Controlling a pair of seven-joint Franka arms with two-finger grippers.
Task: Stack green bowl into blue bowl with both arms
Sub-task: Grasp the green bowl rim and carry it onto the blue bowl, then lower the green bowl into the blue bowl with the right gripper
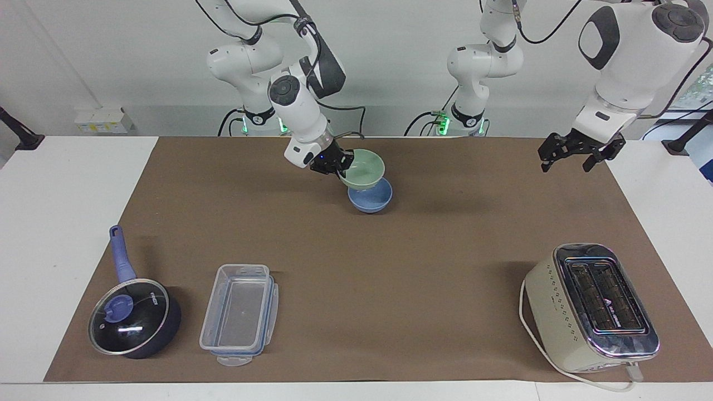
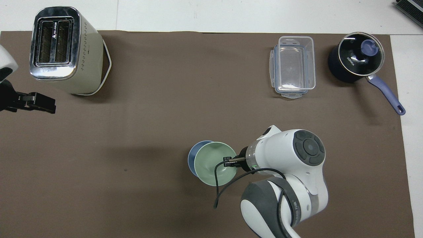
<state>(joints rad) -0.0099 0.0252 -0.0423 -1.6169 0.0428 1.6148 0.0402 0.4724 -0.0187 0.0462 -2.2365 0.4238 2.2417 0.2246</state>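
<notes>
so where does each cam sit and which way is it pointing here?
Facing view: high across the table, looking at the robots; both bases and most of both arms show, right gripper holding the green bowl over the blue bowl, left gripper waiting above the mat's edge.
Overhead view: above the robots' end, looking steeply down; only the right forearm and left gripper show.
Shared: both bowls, toaster, container, saucepan, mirrored half a turn.

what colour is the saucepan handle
Periwinkle blue, matching the lid knob; the saucepan handle shows best in the overhead view.
</notes>
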